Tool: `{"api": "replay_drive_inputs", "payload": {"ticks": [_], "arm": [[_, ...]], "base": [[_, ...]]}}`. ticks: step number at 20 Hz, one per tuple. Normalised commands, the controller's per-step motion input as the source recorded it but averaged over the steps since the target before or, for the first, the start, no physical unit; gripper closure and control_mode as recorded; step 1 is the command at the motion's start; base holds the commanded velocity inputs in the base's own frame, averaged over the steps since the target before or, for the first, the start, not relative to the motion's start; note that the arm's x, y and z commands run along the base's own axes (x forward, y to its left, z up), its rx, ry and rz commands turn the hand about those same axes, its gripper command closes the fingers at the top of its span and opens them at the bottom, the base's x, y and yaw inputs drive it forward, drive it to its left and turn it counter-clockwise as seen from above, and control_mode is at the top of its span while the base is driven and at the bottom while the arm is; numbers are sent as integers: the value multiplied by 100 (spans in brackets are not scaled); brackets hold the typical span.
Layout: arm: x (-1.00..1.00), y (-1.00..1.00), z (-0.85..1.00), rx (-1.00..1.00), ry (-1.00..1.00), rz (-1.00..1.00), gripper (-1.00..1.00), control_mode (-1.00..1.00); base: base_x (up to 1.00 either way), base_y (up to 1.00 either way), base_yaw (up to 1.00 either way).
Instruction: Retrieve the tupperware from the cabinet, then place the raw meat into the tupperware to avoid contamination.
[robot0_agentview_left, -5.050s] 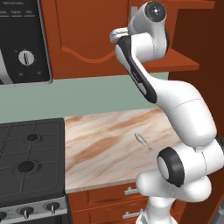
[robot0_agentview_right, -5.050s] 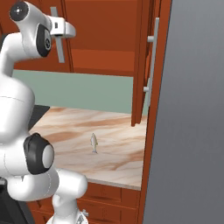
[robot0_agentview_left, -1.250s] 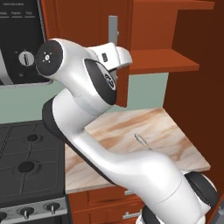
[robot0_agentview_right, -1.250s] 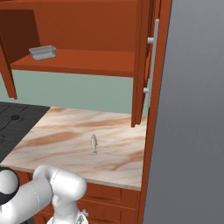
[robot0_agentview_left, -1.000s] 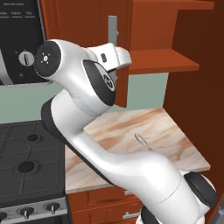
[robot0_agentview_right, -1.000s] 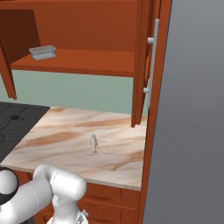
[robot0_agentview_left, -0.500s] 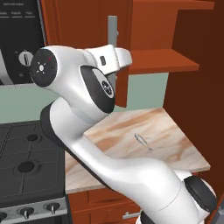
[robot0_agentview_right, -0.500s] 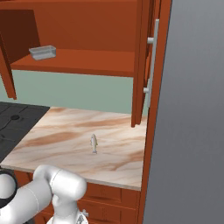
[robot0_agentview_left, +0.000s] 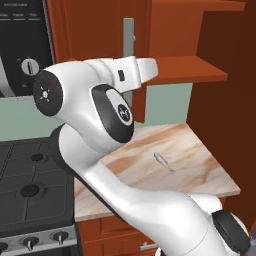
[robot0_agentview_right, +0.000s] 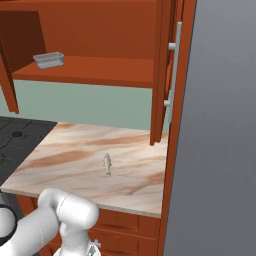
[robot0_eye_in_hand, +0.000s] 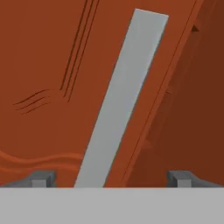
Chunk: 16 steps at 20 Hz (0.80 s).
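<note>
The cabinet (robot0_agentview_right: 100, 30) stands open, its right door (robot0_agentview_right: 161, 70) swung out towards me. On its shelf at the left lies the small pale tupperware (robot0_agentview_right: 49, 59). The raw meat (robot0_agentview_left: 162, 161), a thin silvery sliver (robot0_agentview_right: 107, 164), lies on the marble counter (robot0_agentview_left: 200, 170). My hand reaches up to the left door's long grey bar handle (robot0_agentview_left: 128, 40). In the hand view my gripper (robot0_eye_in_hand: 111, 180) is open, with that handle (robot0_eye_in_hand: 122, 100) running slantwise between the fingertips (robot0_eye_in_hand: 41, 178), close in front of them and untouched.
A black stove (robot0_agentview_left: 30, 185) adjoins the counter on the left, with a dark oven panel (robot0_agentview_left: 22, 45) above it. A tall grey wall (robot0_agentview_right: 220, 130) borders the counter on the right. Drawers (robot0_agentview_right: 130, 225) sit under the counter. My arm's big elbow (robot0_agentview_left: 90, 115) hangs over the counter's left part.
Five seconds ago the arm stood at the right; it has swung left, pulling the left door open. Over the last second its elbow sank a little while the hand drew back from the handle, jaws open.
</note>
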Motion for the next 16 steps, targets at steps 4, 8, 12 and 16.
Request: {"api": "replay_drive_inputs", "payload": {"ticks": [4,8,12,16], "arm": [[-69,-27,9,10,-6,-3,-100,-100],[-79,-28,22,15,-7,-3,-100,-100],[-50,-42,23,17,-2,-1,-100,-100],[-24,-61,16,22,0,0,-100,-100]], "base": [[0,0,0],[0,0,0],[0,0,0],[0,0,0]]}}
